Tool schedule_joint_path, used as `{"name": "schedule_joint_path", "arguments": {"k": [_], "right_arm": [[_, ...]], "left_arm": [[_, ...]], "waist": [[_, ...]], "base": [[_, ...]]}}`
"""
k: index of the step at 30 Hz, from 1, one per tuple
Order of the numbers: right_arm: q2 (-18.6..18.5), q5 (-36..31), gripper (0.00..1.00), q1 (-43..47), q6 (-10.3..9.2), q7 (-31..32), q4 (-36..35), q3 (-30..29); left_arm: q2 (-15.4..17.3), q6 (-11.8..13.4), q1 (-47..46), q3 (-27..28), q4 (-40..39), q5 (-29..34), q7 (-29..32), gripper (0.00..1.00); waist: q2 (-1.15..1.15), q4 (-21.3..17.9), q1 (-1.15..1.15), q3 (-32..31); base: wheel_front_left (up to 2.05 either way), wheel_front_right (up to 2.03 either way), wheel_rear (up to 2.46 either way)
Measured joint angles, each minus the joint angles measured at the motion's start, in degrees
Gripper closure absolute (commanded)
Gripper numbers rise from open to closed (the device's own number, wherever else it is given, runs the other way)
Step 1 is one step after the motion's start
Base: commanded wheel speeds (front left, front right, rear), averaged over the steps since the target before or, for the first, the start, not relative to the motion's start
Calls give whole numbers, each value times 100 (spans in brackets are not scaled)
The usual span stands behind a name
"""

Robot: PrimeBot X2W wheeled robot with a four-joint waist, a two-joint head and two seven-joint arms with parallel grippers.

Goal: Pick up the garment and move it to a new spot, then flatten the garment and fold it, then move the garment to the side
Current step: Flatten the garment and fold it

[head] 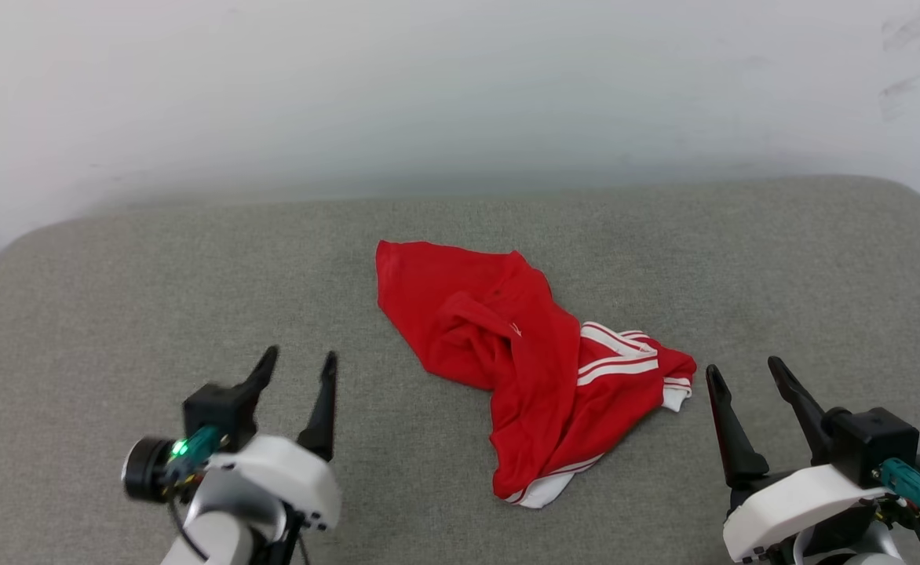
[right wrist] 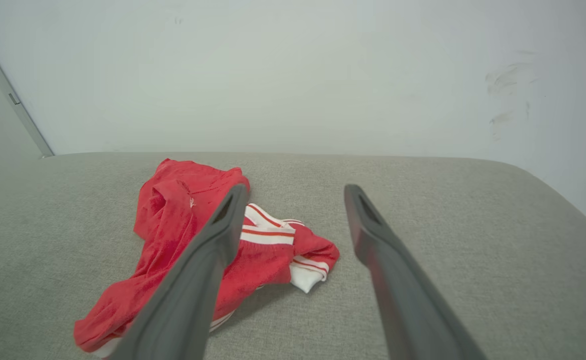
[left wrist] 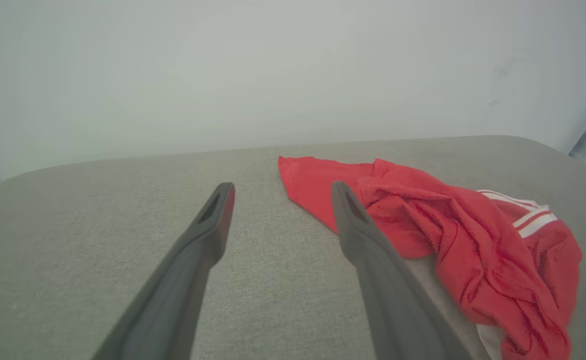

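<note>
At seven o'clock, left gripper (head: 301, 353), spread wide, empty; at five o'clock, right gripper (head: 744, 365), likewise wide and empty. Beyond, between them, crumpled red garment (head: 523, 353) on grey cushion (head: 154, 259): likely light, limp; best pinched at a raised fold.

This looks like a plain indoor room with home-style soft furniture, though the pictures cannot settle whether it is a living space or a test room. A broad grey-green woven-fabric upholstered cushion with rounded corners (head: 115, 314), like a sofa seat or padded bench top, spans the foreground. It meets a smooth off-white wall (head: 460, 94) that bears a few dark scuff marks (right wrist: 503, 77) on its right side. A slim grey frame strip (right wrist: 15, 96), as of a door or panel, borders the wall at the left of the right wrist view. A crumpled red soft-fabric garment with white striped trim (head: 507, 337) lying on the cushion adds a domestic, laundry note.
</note>
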Motion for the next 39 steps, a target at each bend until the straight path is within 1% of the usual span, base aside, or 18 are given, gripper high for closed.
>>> {"name": "schedule_joint_path", "arguments": {"k": [5,10,13,16,22,26,30,31,32,33,35,38,39], "right_arm": [[0,-4,0,-37,0,8,-52,37],[-1,-16,0,-155,0,-12,-88,64],[0,-76,0,-281,1,-27,-101,93],[0,-105,0,-383,0,-36,-107,113],[0,-43,0,-547,0,-144,-19,146],[0,47,0,-615,0,-248,103,168],[-1,109,0,-645,0,-322,223,180],[0,113,0,-665,0,-341,247,182],[0,120,0,-690,0,-358,265,183],[0,142,0,-712,0,-375,282,183],[0,172,0,-732,0,-393,326,190],[0,176,0,-738,0,-435,378,167],[0,176,0,-739,0,-438,388,148]], "left_arm": [[-57,-338,-655,-452,-40,40,692,0],[-280,-631,-1378,-903,-34,134,1302,0],[-389,-859,-1813,-1171,118,140,1716,0],[-453,-1021,-2183,-1419,338,146,2119,0],[-483,-1177,-2615,-1837,913,109,2792,0],[-465,-1211,-2715,-2059,1339,76,3238,0],[-430,-1234,-2772,-2310,1595,-3,3656,0],[-422,-1235,-2805,-2348,1605,-36,3679,56],[-409,-1241,-2840,-2383,1617,-53,3698,97],[-387,-1245,-2870,-2418,1622,-51,3675,100],[-364,-1259,-2913,-2451,1633,-59,3573,100],[-341,-1256,-2990,-2390,1540,-55,3160,100],[-318,-1212,-3023,-2345,1479,-40,2997,100]], "waist": [[0,-24,0,213],[0,-105,1,488],[0,-176,1,685],[0,-265,1,881],[0,-504,1,1217],[0,-662,1,1374],[0,-772,1,1462],[0,-787,1,1476],[0,-798,1,1487],[0,-806,1,1495],[0,-809,1,1497],[0,-780,1,1475],[0,-764,1,1461]], "base": [[0,0,0],[0,0,0],[0,0,0],[0,0,0],[0,0,0],[0,0,0],[0,0,0],[0,0,0],[0,0,0],[0,0,0],[0,0,0],[0,0,0],[0,0,0]]}}
